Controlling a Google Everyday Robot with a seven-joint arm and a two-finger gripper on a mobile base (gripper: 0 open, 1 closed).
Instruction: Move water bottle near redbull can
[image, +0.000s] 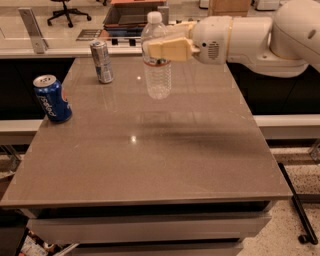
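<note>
The only lettering that could be read was the white Pepsi wordmark, running sideways along the blue can (52, 99) at the left edge of the bench (175, 160). The markings on the redbull can (102, 61) and the label on the water bottle (157, 70) were illegible. The hand (152, 47) clasped that bottle near its shoulder.

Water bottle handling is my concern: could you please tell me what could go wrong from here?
The end effector grips the water bottle high up, over the far part of the table; the bottle could slip or swing. Set down too close, it could topple the nearby redbull can.
</note>
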